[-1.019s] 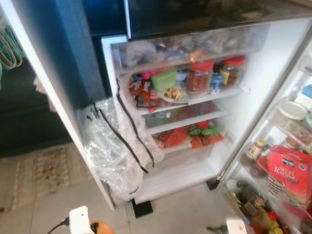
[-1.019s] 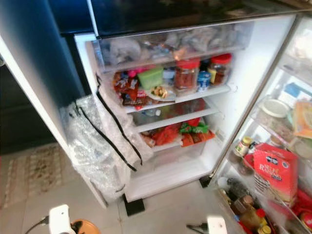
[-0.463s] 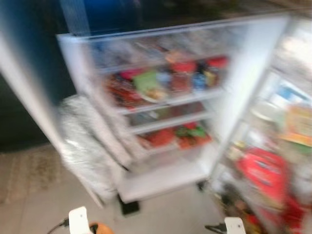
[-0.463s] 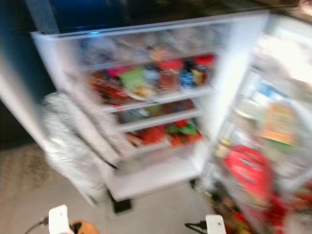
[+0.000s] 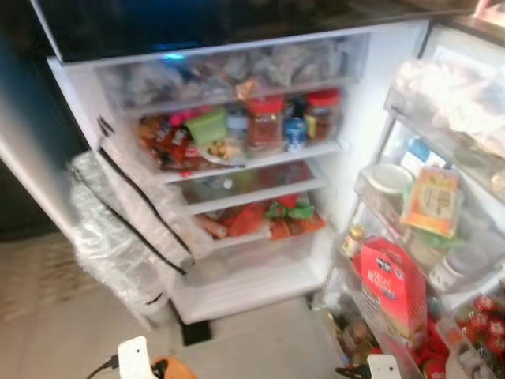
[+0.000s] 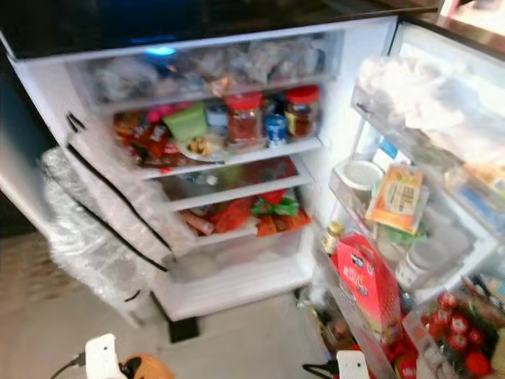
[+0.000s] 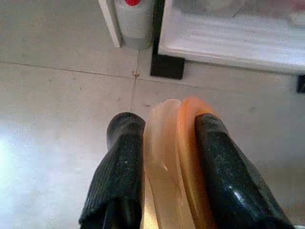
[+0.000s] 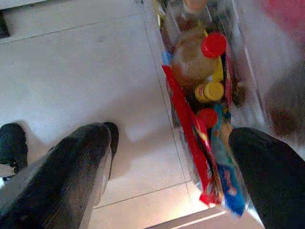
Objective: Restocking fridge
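The fridge (image 5: 260, 278) stands open in front of me, its shelves packed with red-lidded jars (image 5: 264, 126), a green tub (image 5: 207, 126) and red and green packets (image 5: 272, 217). The lowest shelf is bare white. My left gripper (image 7: 164, 129) hangs low over the floor tiles, shut on an orange and cream rimmed dish (image 7: 176, 157), which also peeks in as an orange dish (image 5: 170, 369) at the bottom edge of the eye view. My right gripper (image 8: 174, 138) is open, fingers wide apart, above the floor beside the door's bottom rack of bottles (image 8: 193, 52).
The open door on the right carries a red box (image 5: 392, 284), a yellow packet (image 5: 430, 201), tubs and red-capped bottles (image 6: 454, 332). Crinkled plastic wrap (image 5: 110, 237) bulges at the fridge's left side. A black foot (image 5: 193, 332) sits under the fridge. Pale floor tiles (image 5: 260, 347) lie in front.
The camera has swung right and steadied after a blur, so the door racks take up more of the picture. Both wrists stay at the bottom edge.
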Robot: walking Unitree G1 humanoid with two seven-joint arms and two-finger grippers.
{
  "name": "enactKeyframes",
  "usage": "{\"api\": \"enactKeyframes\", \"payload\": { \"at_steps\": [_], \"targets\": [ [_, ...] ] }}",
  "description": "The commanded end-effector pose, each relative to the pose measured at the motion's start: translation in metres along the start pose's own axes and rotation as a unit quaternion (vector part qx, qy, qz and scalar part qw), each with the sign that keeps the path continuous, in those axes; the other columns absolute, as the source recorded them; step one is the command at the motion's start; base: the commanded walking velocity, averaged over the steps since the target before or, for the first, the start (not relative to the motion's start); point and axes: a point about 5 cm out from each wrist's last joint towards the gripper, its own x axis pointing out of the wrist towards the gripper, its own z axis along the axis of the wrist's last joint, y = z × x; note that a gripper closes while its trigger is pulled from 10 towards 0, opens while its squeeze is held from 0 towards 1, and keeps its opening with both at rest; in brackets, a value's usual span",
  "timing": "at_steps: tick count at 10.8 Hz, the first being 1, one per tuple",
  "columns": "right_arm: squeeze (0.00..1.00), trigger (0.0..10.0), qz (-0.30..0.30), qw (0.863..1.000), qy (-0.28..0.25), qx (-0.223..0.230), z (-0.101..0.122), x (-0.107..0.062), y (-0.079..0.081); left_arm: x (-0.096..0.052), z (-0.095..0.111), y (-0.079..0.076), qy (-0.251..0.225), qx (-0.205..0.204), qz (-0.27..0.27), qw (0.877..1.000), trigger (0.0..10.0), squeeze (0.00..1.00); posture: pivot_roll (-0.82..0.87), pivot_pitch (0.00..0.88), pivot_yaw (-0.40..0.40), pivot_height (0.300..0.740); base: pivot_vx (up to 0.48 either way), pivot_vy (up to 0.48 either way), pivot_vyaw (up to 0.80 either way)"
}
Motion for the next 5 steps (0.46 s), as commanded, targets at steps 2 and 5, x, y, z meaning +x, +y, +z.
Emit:
{"api": "enactKeyframes", "payload": {
  "at_steps": [2,5],
  "targets": [
    [0.00,10.0,0.011,1.000,-0.012,-0.006,0.013,0.002,0.010,0.013,0.071,0.008,-0.094,-0.030,-0.030,0.995,10.0,0.00,0.06,0.000,-0.005,0.740,0.000,0.000,0.00],
    [0.00,10.0,0.014,1.000,-0.017,-0.019,0.017,0.002,0.008,0.013,0.123,-0.038,-0.180,-0.103,-0.165,0.964,10.0,0.00,0.06,0.000,-0.011,0.740,0.000,0.000,0.00]
  ]
}}
